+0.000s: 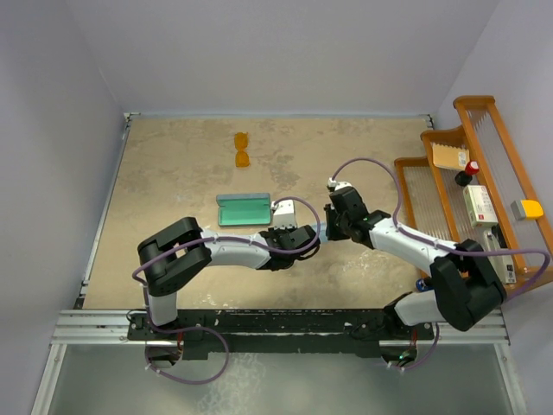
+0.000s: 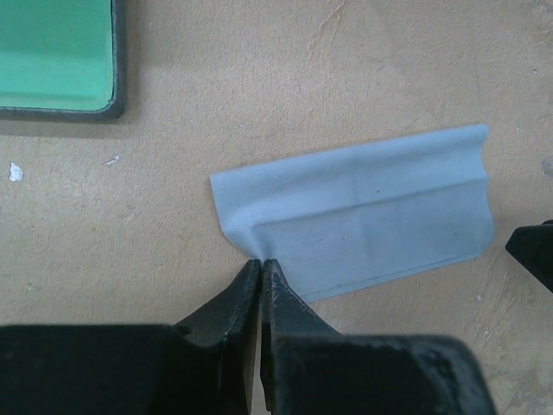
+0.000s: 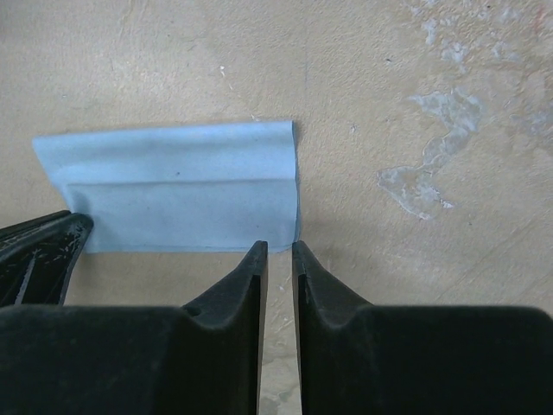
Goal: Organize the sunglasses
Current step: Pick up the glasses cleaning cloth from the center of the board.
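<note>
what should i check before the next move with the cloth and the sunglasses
1. left gripper shut on a corner of the blue cloth: ok
2. right gripper jaws slightly apart at the cloth's edge, free of the fabric: ok
3. cloth folded and lying on the table: ok
4. case open, teal lining up: ok
5. sunglasses in the case: not ok, they lie apart, farther back on the table

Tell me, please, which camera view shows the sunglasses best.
The top view: the sunglasses lie in full sight near the table's far edge. Neither wrist view shows them; both look at a blue cloth.
</note>
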`<move>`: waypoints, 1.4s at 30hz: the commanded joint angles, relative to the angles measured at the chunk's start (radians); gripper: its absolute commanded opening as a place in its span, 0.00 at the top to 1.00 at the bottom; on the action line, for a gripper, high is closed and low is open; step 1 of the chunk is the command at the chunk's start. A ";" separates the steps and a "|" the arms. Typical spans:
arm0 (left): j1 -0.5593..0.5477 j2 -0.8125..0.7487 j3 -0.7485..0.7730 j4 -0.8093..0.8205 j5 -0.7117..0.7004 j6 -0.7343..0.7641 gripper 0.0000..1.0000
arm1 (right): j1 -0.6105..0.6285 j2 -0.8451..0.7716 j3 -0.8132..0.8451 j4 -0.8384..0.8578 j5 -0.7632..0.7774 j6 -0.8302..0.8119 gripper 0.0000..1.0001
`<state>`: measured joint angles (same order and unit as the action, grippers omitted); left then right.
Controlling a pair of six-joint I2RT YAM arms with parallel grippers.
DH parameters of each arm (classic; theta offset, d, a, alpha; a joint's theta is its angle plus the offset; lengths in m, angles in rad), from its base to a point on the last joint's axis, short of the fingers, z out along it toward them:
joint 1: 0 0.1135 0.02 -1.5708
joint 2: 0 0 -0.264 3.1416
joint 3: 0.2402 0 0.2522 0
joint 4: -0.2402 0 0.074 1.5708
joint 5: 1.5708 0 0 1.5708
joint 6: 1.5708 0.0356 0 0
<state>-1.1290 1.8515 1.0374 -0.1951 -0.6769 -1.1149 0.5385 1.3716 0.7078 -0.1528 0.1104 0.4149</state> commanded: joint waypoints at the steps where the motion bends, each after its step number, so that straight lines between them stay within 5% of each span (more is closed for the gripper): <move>1: -0.005 -0.017 -0.021 0.003 0.046 0.014 1.00 | 0.006 0.028 0.033 -0.005 0.032 -0.015 0.80; 16: -0.005 -0.020 -0.041 0.020 0.054 0.005 1.00 | 0.009 0.095 0.057 0.016 0.028 -0.044 0.73; 42: -0.005 -0.016 -0.047 0.028 0.059 0.003 1.00 | 0.048 0.141 0.047 0.030 0.037 -0.027 0.77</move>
<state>-1.1290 1.8435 1.0153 -0.1486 -0.6571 -1.1149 0.5777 1.5009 0.7345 -0.1226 0.1219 0.3809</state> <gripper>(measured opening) 0.003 0.243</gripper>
